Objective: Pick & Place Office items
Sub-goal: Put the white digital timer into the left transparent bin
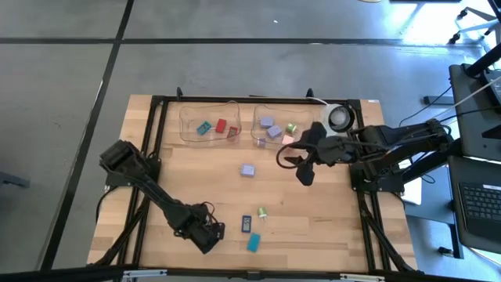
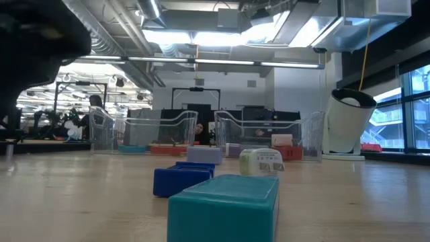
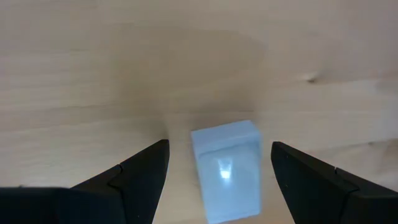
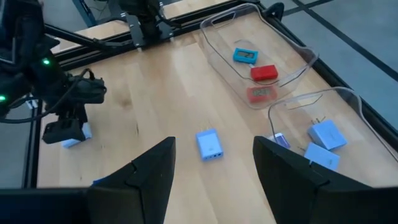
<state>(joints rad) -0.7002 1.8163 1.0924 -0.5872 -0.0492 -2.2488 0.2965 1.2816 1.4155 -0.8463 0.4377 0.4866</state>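
Left gripper (image 1: 210, 235) poised over a pale block; sorting half done on the wooden worktop (image 1: 196, 176).

At the near left, that gripper's fingers (image 3: 140, 177) stand wide apart, straddling a small pale bluish-white block (image 3: 227, 168) that lies between them, not yet clamped, apparently ready for a pinch. Just beside it lie a dark blue block (image 1: 246, 224), a teal block (image 1: 254, 243) and a small green piece (image 1: 262, 212). A lilac block (image 1: 248, 170) sits mid-worktop. Two clear plastic trays (image 1: 188, 125) at the far edge already hold sorted pieces. The right gripper (image 1: 293, 164) hovers near them, half parted, empty. Beyond is an open workshop with ceiling lights.
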